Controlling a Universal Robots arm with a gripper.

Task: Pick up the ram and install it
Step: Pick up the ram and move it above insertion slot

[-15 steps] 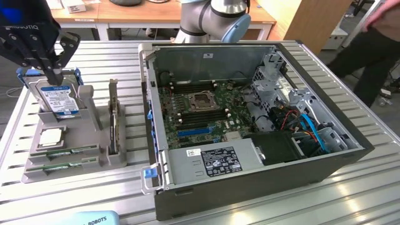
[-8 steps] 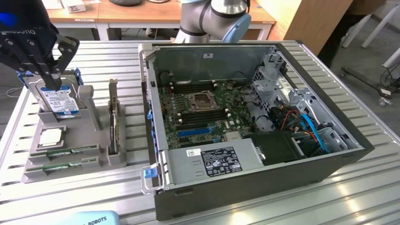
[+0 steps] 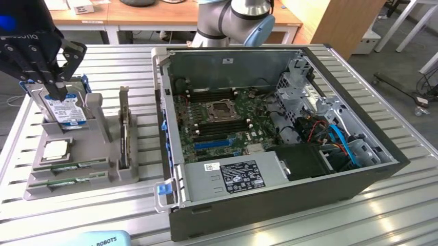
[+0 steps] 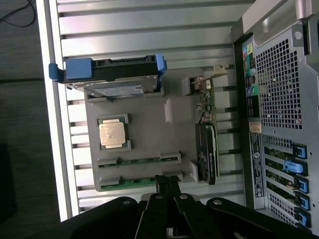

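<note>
Jaws are sitting fully closed, gripping nothing; gripper (image 3: 60,95) is hovering over the gray tray (image 4: 149,129). Ram (image 4: 134,181) is lying in its slot right below the tips, w/ 2nd stick (image 4: 139,160) just beyond, CPU (image 4: 112,134) and HDD (image 4: 114,82) farther out.

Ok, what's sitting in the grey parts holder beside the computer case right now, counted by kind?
Thin green RAM sticks: 2
Square silver processor chip: 1
Silver hard drive with blue label: 1
Upright dark expansion card: 1
Total: 5
</note>
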